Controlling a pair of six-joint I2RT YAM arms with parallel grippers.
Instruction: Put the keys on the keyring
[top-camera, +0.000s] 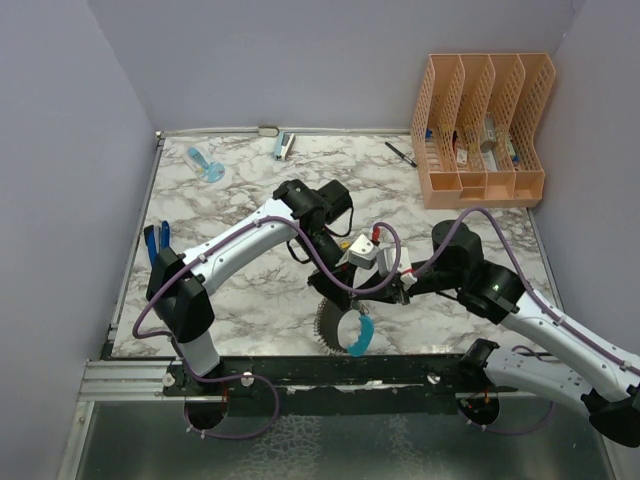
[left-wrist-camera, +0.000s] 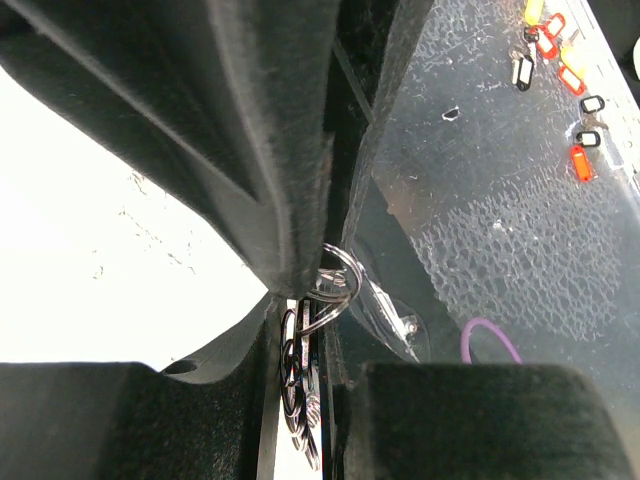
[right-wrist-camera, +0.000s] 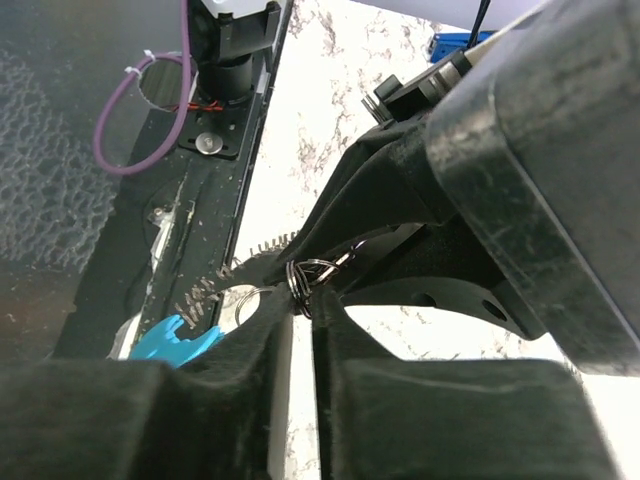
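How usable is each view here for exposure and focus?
Top external: evenly lit, sharp, the gray toothed object with its light-blue section clear. Left wrist: marble tabletop blown out white, left gripper's black pads blurred. Right wrist: right gripper's pads dark, soft.

Left arm (top-camera: 240, 240) and right arm (top-camera: 560, 325): pale lilac-white link shells, black joints, a looping purple cable (top-camera: 480, 210) on each, and the left gripper (left-wrist-camera: 320, 300) and right gripper (right-wrist-camera: 300, 310) faced in black felt.

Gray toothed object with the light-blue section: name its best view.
Top external: the gray toothed object shows most of its outline. Right wrist shows only some teeth and the blue end; left wrist, nothing clearly.
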